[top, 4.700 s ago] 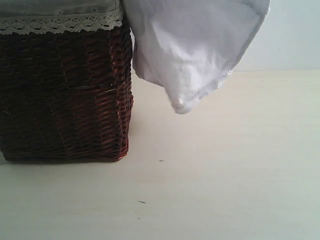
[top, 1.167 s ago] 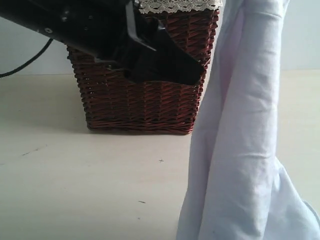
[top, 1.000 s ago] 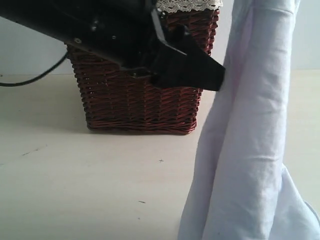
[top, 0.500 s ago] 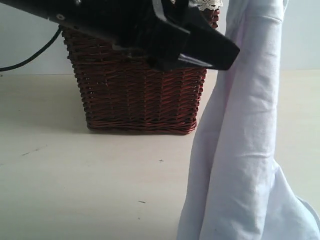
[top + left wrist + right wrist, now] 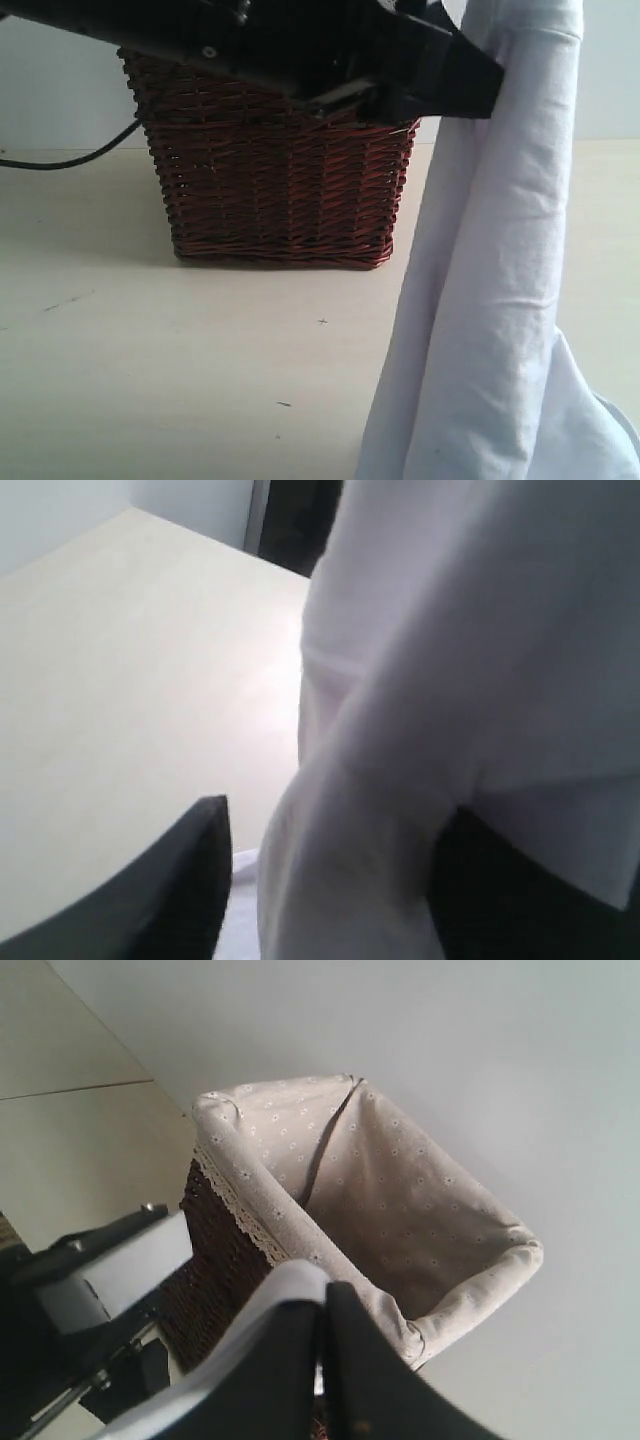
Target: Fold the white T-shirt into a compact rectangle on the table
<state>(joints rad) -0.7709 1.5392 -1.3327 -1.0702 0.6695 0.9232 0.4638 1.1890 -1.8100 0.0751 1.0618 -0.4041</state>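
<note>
The dark wicker basket (image 5: 280, 190) stands toward the left of the surface (image 5: 150, 390). The left tool (image 5: 340, 880) crosses in front of the basket's top. Its jaws are wide and straddle the hanging white T-shirt (image 5: 500, 300) without pinching it. The right tool (image 5: 322, 1360) is clamped on the shirt's upper edge, and the shirt's lower end pools on the surface at the right. If the left tool closes on a bunched fold or on too little cloth, the shirt could twist or slip. The arm could also nudge the basket.

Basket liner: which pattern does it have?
Beige cloth liner with small pale dots; clearest in right wrist view.
</note>
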